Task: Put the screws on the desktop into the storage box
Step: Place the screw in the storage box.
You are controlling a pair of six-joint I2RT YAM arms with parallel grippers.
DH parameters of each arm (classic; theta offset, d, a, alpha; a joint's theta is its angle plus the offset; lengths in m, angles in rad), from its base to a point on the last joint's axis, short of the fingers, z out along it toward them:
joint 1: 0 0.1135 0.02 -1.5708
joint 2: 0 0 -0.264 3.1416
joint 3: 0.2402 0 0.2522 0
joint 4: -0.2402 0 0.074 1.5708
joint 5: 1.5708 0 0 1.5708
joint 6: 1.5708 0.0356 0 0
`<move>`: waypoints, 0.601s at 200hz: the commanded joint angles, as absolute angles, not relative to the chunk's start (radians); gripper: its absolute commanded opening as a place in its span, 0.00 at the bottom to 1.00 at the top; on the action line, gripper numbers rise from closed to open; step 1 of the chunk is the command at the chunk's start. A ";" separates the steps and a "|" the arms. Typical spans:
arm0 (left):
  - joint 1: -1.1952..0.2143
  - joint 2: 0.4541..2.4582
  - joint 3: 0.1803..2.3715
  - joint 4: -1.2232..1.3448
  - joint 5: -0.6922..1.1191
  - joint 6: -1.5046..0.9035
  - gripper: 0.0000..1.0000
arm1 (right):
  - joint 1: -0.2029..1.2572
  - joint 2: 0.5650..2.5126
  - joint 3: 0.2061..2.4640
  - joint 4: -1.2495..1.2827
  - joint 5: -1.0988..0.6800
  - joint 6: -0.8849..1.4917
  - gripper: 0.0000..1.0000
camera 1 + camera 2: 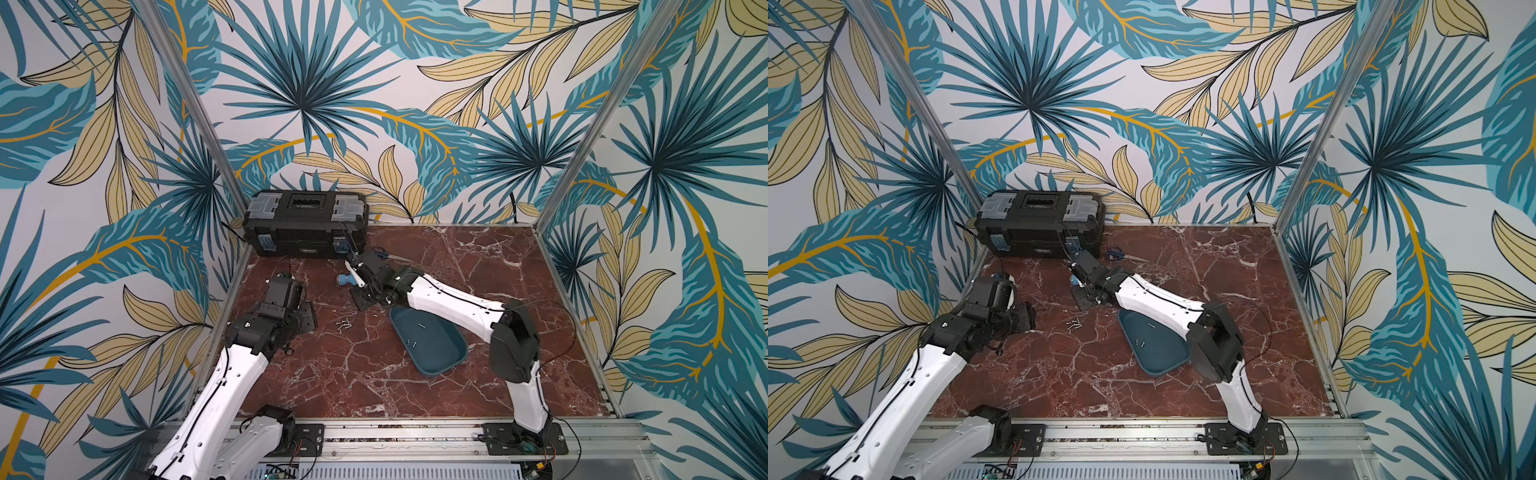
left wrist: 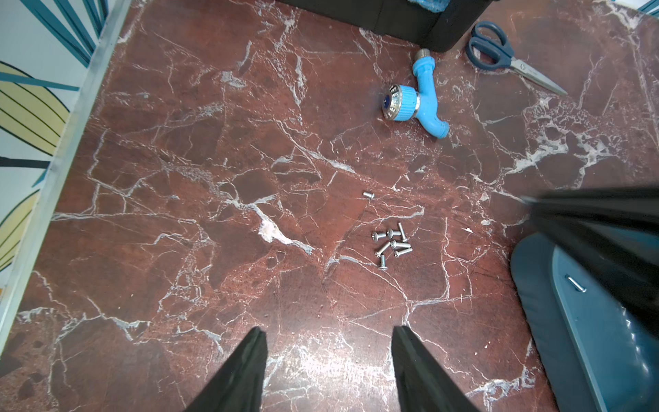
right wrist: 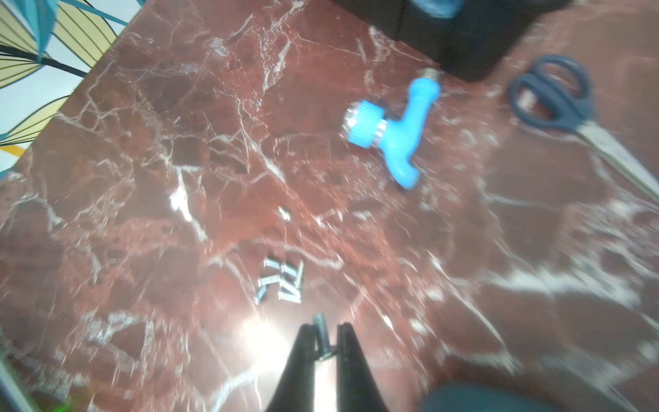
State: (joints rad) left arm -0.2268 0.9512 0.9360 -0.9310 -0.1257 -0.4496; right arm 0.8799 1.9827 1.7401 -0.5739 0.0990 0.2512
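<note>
Several small silvery screws (image 1: 345,323) (image 1: 1074,324) (image 2: 392,244) (image 3: 281,281) lie in a loose heap on the red-brown marble desktop (image 1: 374,374), and a single one (image 2: 367,194) sits a little apart. The dark teal storage box (image 1: 440,353) (image 1: 1163,357) (image 2: 535,285) lies right of the heap and holds a few screws (image 1: 412,343). My right gripper (image 3: 326,330) (image 1: 362,306) hangs over the desktop between heap and box, shut on one screw (image 3: 322,339). My left gripper (image 2: 330,333) (image 1: 306,316) stands open and empty, left of the heap.
A black toolbox (image 1: 305,222) stands at the back left. A blue pipe fitting (image 2: 417,103) (image 1: 343,279) and blue-handled scissors (image 2: 506,57) (image 1: 1121,254) lie in front of it. Aluminium rails (image 1: 415,432) edge the desktop, and patterned walls enclose it.
</note>
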 commanded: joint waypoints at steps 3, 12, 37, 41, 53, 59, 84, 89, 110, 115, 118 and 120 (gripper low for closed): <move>-0.220 0.996 0.931 -0.919 -0.068 -0.429 0.60 | 0.838 1.830 1.525 -0.540 0.124 0.265 0.00; -0.219 1.023 0.936 -0.918 -0.049 -0.429 0.60 | 0.822 1.760 1.446 -0.532 0.136 0.270 0.00; -0.221 1.095 0.906 -0.856 0.005 -0.471 0.59 | 0.779 1.619 1.219 -0.527 0.189 0.301 0.00; -0.222 1.105 0.900 -0.840 0.015 -0.481 0.59 | 0.773 1.602 1.190 -0.525 0.190 0.308 0.00; -0.224 1.139 0.877 -0.788 0.049 -0.500 0.59 | 0.764 1.566 1.112 -0.518 0.195 0.329 0.00; -0.225 1.159 0.869 -0.765 0.060 -0.504 0.59 | 0.762 1.550 1.081 -0.510 0.198 0.338 0.00; -0.227 1.279 0.892 -0.739 0.045 -0.508 0.59 | 0.756 1.523 1.029 -0.503 0.180 0.370 0.05; -0.228 1.303 0.899 -0.736 0.042 -0.510 0.59 | 0.756 1.524 1.029 -0.505 0.173 0.373 0.13; -0.234 1.391 0.923 -0.706 0.048 -0.515 0.59 | 0.756 1.543 1.052 -0.522 0.131 0.377 0.44; -0.235 1.411 0.931 -0.699 0.047 -0.514 0.59 | 0.756 1.542 1.060 -0.529 0.126 0.375 0.48; -0.235 1.423 0.935 -0.697 0.047 -0.514 0.59 | 0.755 1.540 1.063 -0.530 0.123 0.372 0.49; -0.235 1.427 0.939 -0.695 0.045 -0.514 0.59 | 0.755 1.537 1.065 -0.530 0.122 0.372 0.50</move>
